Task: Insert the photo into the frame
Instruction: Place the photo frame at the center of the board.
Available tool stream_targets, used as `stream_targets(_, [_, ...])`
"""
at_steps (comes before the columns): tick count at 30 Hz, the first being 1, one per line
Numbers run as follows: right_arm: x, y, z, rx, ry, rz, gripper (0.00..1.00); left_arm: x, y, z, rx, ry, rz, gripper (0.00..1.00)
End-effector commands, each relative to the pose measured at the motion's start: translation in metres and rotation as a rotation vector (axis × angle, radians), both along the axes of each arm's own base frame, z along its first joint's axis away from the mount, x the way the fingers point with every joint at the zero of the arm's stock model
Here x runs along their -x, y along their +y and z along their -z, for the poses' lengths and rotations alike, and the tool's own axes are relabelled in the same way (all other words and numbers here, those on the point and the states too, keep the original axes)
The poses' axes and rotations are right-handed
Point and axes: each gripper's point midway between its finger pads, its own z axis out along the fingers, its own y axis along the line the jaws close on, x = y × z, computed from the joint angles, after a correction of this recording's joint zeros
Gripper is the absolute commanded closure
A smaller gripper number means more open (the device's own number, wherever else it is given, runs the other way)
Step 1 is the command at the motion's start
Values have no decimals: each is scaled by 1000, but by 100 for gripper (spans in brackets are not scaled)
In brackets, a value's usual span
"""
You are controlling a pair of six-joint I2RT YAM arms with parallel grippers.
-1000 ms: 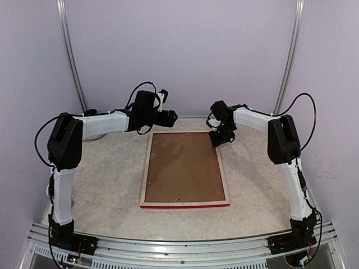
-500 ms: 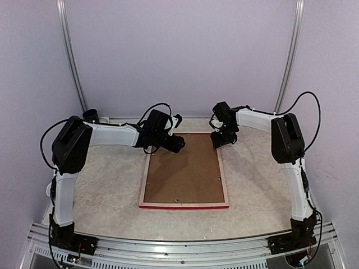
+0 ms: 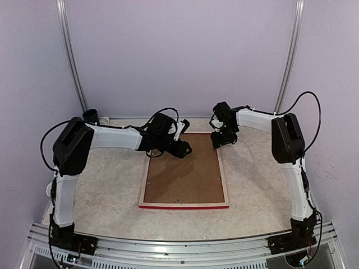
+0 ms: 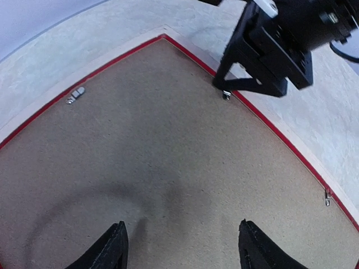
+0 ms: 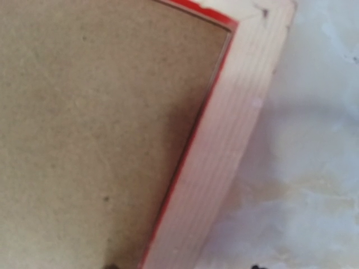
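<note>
While the frame (image 3: 224, 180) lies face down on the table (image 3: 106, 185), pale wood back upward and a red edge toward the arms, a brown backing board (image 3: 182, 179) fills its opening. The left gripper (image 3: 184, 150) hovers over the far middle part of that board, its fingers (image 4: 115, 249) spread with nothing between them. The right gripper (image 3: 217, 143) is low at the frame's far right corner, one tip at a small metal clip (image 4: 226, 94) by the rail. Its tips barely show in its wrist view; they stand apart and grasp nothing.
</note>
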Motion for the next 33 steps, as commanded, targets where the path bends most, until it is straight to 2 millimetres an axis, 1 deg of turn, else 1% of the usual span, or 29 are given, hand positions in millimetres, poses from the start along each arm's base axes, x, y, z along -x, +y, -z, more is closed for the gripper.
stream_targets(1, [10, -3, -6, -13, 27, 0, 46, 64, -26, 6, -21, -10, 209, 29])
stream_targets(2, [10, -3, -5, -12, 29, 0, 46, 78, -30, -1, -25, -34, 259, 28])
stream_targets(4, [11, -3, -2, -12, 35, 0, 46, 109, -36, -3, -52, -65, 355, 25])
stream_targets(5, [12, -3, -2, -14, 38, 0, 46, 126, -38, 0, -72, -80, 409, 24])
stream_targets(6, [13, -3, -1, -13, 39, 0, 46, 141, -41, -5, -79, -96, 455, 23])
stream_targets(9, [12, -2, -2, -16, 37, -1, 46, 183, -47, -2, -113, -129, 569, 23])
stream_targets(10, [12, -2, -3, -18, 34, -3, 46, 194, -47, 2, -124, -139, 595, 23])
stream_targets(12, [13, -2, -4, -19, 35, -2, 46, 213, -50, 4, -130, -149, 644, 23])
stream_targets(15, [13, -3, -7, -16, 32, -1, 46, 234, -57, 7, -134, -159, 698, 23])
stream_targets(18, [14, -5, -8, -12, 31, 1, 46, 240, -66, 12, -174, -182, 710, 24])
stream_targets(19, [15, -5, -9, -11, 30, 0, 46, 239, -68, 19, -198, -182, 709, 24])
stream_targets(23, [15, -6, -9, -9, 29, 3, 46, 236, -76, 34, -252, -190, 703, 27])
stream_targets(24, [16, -6, -8, -10, 31, 2, 46, 235, -78, 35, -254, -196, 703, 28])
stream_targets(32, [17, -6, -5, -7, 40, 6, 46, 236, -84, 52, -300, -195, 725, 30])
stream_targets(33, [17, -7, -4, -5, 42, 8, 46, 236, -84, 54, -304, -194, 724, 32])
